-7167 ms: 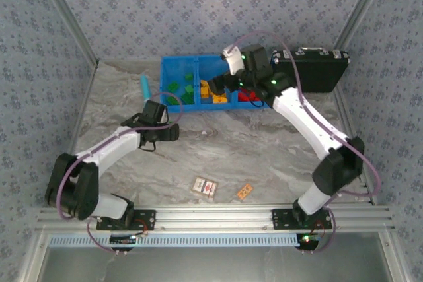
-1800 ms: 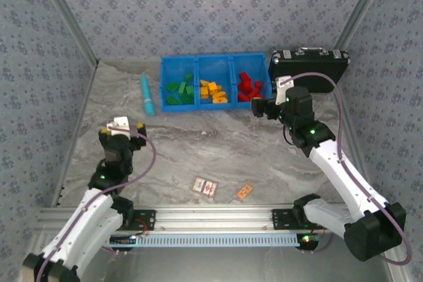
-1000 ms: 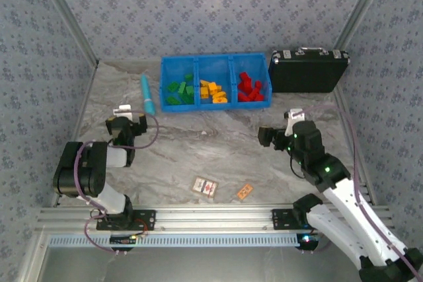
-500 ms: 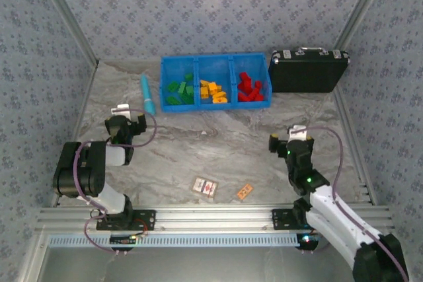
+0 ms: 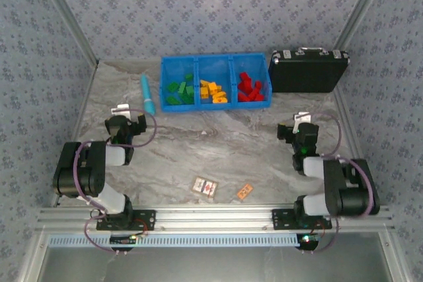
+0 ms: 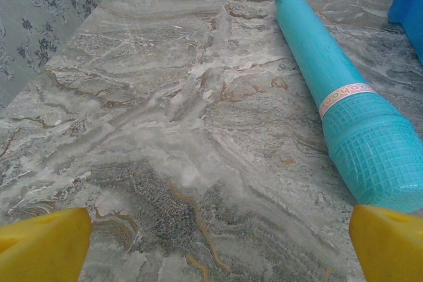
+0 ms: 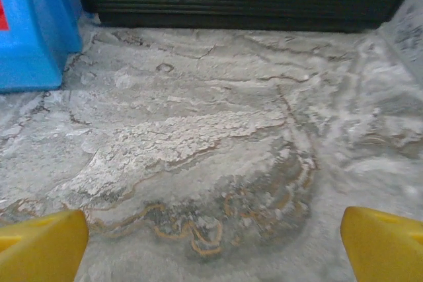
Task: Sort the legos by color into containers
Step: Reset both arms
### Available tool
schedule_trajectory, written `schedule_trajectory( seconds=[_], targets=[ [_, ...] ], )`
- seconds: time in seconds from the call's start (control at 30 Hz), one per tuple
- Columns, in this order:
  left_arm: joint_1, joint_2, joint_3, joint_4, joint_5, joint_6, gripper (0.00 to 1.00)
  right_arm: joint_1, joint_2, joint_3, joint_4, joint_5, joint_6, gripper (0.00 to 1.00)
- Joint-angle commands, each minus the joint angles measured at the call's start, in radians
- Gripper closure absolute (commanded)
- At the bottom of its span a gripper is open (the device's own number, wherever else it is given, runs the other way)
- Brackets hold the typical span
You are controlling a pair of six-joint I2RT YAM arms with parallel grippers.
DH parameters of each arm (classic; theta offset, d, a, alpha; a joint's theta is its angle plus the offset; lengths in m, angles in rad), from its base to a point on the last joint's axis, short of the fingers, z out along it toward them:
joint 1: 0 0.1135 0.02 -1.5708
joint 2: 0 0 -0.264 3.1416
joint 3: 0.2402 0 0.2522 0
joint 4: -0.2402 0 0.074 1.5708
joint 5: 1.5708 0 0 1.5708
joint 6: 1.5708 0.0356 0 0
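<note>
Arms are sitting folded at near edge; legos point(image 5: 213, 92) are lying sorted in far tray point(image 5: 215, 59).

Nearest, two printed cards point(image 5: 204, 186) are lying flat, print too small to read. L gripper point(image 5: 125, 125) and R gripper point(image 5: 296, 131) are hovering low over table point(image 5: 218, 143), jaws spread fully, gripping nothing; wrist views are cropping the yellow fingertips point(image 6: 43, 246) at the lower corners. Teal tube point(image 5: 147, 94) is lying ahead of L gripper. Farther back, tray is holding green bricks in L compartment, orange-yellow in mid, red in R; bricks are overlapping, count unclear. Black briefcase point(image 5: 308, 70) is sitting just beside tray's R end.
</note>
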Motion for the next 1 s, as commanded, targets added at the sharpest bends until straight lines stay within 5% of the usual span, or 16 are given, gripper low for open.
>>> schedule_trajectory(
  seconds=[0.0,0.17,0.97],
  targets=[
    [0.000,-0.011,0.012,0.004,0.019,-0.011,0.00,0.006,0.131,0.075,0.157,-0.061,-0.034,0.00],
    [0.000,-0.012,0.012,0.004,0.021,-0.012,0.00,-0.044,0.115,0.114,0.043,-0.145,0.000,0.00],
    [0.001,-0.010,0.012,0.005,0.021,-0.012,0.00,-0.045,0.118,0.116,0.046,-0.144,0.002,0.00]
  ],
)
